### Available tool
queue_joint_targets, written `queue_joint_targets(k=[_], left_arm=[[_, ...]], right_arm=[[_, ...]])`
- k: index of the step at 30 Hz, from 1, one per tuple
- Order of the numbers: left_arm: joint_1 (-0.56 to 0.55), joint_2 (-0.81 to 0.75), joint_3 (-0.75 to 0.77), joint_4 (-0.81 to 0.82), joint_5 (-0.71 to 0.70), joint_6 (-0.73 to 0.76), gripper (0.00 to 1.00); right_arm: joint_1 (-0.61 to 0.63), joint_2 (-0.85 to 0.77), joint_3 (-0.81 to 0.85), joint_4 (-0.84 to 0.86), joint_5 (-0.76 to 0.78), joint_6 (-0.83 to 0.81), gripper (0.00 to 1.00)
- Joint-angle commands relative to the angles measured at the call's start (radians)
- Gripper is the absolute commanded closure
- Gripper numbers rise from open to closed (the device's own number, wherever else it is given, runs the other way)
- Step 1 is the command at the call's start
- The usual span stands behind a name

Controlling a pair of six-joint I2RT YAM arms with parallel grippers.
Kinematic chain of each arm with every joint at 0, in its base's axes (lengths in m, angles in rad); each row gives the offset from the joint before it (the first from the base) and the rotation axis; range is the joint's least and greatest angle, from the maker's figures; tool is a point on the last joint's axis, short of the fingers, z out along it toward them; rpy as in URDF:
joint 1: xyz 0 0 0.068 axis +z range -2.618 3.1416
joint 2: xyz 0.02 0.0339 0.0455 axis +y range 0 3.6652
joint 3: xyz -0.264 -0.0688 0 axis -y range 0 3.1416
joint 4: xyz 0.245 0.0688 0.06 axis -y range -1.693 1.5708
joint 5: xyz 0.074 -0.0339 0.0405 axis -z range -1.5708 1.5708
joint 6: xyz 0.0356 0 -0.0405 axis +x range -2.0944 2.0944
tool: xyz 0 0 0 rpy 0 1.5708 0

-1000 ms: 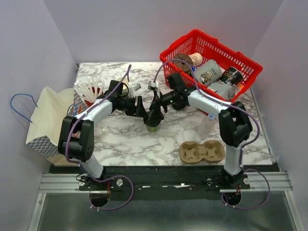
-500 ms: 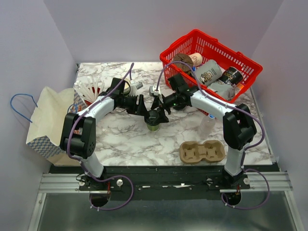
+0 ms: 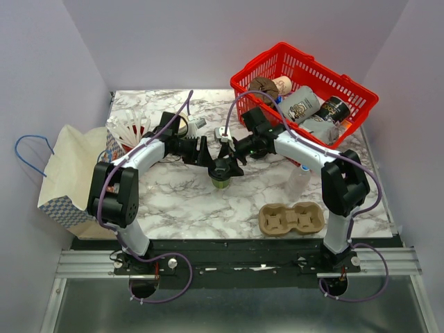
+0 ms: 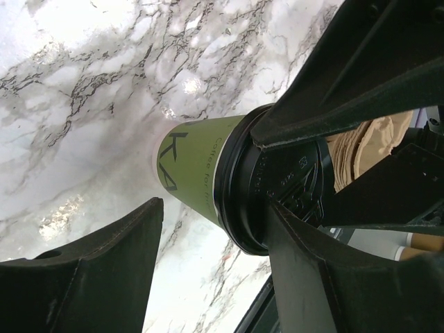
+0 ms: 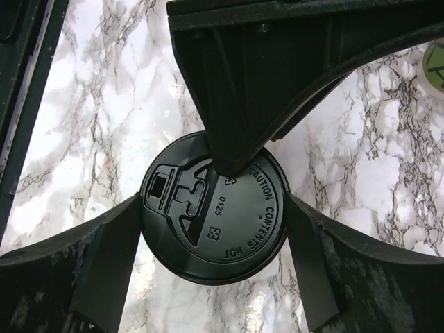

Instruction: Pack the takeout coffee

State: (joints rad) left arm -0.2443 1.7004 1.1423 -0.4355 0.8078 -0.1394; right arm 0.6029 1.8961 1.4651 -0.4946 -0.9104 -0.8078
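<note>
Marble table point(image 3: 180, 201), takeout coffee point(image 4: 195, 170) half hidden under right gripper point(image 5: 211, 229), possibly touching.

You've got a white marble table point(image 3: 182, 201) boxed in by plain pale lavender walls point(image 3: 173, 41), soft even light.

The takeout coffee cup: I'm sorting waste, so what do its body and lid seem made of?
Cup body: likely paper, matte olive green with black lettering printed flat on it. Lid: probably moulded plastic, black with a faint sheen; the raised caution lettering and formed sip hole suggest it.
</note>
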Motion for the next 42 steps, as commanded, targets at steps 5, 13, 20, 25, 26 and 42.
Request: queue_joint_targets(k=[5, 13, 20, 25, 26, 42], left_arm=[[-0.003, 0.065, -0.006, -0.020, -0.110, 0.046, 0.34], [-0.003, 0.088, 0.010, -0.019, -0.107, 0.038, 0.34], [-0.003, 0.104, 0.004, -0.009, -0.104, 0.034, 0.34], [-0.003, 0.114, 0.014, 0.001, -0.101, 0.029, 0.34], [-0.003, 0.117, 0.014, 0.003, -0.098, 0.027, 0.34], [0.008, 0.082, -0.033, 0.145, -0.007, -0.054, 0.34]], right_arm=[[0.011, -0.006, -0.074, 0.030, 0.104, -0.108, 0.14], [0.034, 0.004, -0.123, 0.039, 0.180, -0.169, 0.16], [0.063, -0.015, -0.222, 0.169, 0.317, -0.186, 0.18], [0.081, -0.025, -0.293, 0.278, 0.416, -0.215, 0.18], [0.084, -0.029, -0.308, 0.300, 0.426, -0.212, 0.18], [0.123, -0.031, -0.336, 0.281, 0.450, -0.156, 0.18]])
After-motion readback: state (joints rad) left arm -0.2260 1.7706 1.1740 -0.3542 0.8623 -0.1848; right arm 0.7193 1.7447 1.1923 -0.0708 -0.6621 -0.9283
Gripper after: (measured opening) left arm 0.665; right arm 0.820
